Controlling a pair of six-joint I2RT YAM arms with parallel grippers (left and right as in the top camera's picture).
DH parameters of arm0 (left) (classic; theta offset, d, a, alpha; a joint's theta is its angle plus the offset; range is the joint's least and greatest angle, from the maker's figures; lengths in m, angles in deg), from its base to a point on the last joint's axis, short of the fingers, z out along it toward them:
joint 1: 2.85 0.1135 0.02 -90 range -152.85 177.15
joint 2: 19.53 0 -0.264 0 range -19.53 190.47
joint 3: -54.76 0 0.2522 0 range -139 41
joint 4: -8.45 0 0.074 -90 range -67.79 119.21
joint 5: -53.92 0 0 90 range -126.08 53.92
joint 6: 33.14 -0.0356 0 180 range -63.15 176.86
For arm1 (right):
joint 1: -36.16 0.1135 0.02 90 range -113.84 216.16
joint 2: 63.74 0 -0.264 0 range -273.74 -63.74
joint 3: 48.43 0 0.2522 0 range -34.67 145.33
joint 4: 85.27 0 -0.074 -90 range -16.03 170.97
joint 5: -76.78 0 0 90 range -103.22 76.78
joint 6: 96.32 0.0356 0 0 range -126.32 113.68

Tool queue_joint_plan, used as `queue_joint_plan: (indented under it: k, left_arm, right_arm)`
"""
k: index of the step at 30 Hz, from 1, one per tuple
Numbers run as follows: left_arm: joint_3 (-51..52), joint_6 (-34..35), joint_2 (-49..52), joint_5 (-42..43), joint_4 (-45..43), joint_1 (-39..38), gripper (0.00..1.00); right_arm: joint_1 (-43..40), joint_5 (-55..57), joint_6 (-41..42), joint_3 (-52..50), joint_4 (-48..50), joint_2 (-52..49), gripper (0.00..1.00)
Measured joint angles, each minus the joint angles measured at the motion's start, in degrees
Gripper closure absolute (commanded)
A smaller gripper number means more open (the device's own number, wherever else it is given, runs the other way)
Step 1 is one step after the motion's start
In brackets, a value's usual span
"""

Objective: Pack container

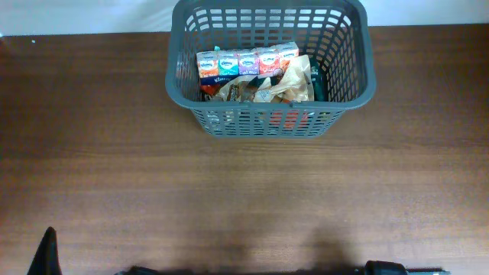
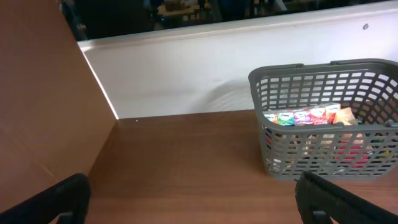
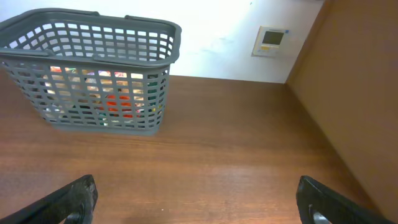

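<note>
The dark grey lattice container [image 1: 348,84] stands at the far middle of the table. It also shows in the left wrist view [image 2: 258,81] and the right wrist view [image 3: 168,34]. Inside lie a row of small colourful cartons [image 1: 246,61] and crumpled snack bags [image 1: 263,90]. My left gripper [image 2: 193,199] is open and empty, high over bare table near the front left. My right gripper [image 3: 196,199] is open and empty near the front right. Both are far from the container.
A brown side wall [image 2: 37,93] rises on the left and another [image 3: 360,81] on the right. A white back wall [image 2: 186,68] carries a small thermostat panel [image 3: 271,40]. Wooden tabletop [image 1: 244,198] stretches in front of the container.
</note>
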Motion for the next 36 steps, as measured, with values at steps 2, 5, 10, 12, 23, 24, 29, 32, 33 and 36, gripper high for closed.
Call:
queue_joint_plan:
  k: [2, 5, 10, 12, 23, 24, 29, 32, 33, 36]
  left_arm:
    - [0.0, 0.0, 0.0, 0.0, 0.0, 0.0, 0.01]
    - [0.0, 0.0, 0.0, 0.0, 0.0, 0.0, 0.01]
    - [0.0, 0.0, 0.0, 0.0, 0.0, 0.0, 0.01]
    - [0.0, 0.0, 0.0, 0.0, 0.0, 0.0, 0.01]
    - [0.0, 0.2, 0.0, 0.0, 0.0, 0.0, 0.01]
    - [0.0, 0.2, 0.0, 0.0, 0.0, 0.0, 0.01]
    - [0.0, 0.2, 0.0, 0.0, 0.0, 0.0, 0.01]
    - [0.0, 0.2, 0.0, 0.0, 0.0, 0.0, 0.01]
    - [0.0, 0.2, 0.0, 0.0, 0.0, 0.0, 0.01]
    - [0.0, 0.2, 0.0, 0.0, 0.0, 0.0, 0.01]
  right_arm:
    - [0.0, 0.0, 0.0, 0.0, 0.0, 0.0, 0.01]
    - [0.0, 0.0, 0.0, 0.0, 0.0, 0.0, 0.01]
    - [0.0, 0.0, -0.1, -0.9, 8.2, 0.0, 0.01]
    - [0.0, -0.2, -0.2, -3.3, 16.9, 0.3, 0.01]
    - [0.0, -5.0, -0.2, -40.2, 65.4, 17.1, 0.01]
    - [0.0, -5.9, -0.2, -45.3, 70.0, 18.3, 0.01]
    - [0.0, -9.2, -0.2, -65.9, 89.0, 19.4, 0.01]
    - [0.0, -10.8, -0.2, -76.7, 99.6, 19.4, 0.01]
    - [0.0, -11.1, -0.2, -79.7, 102.1, 19.4, 0.01]
    - [0.0, -11.9, -0.2, -88.1, 107.5, 19.4, 0.01]
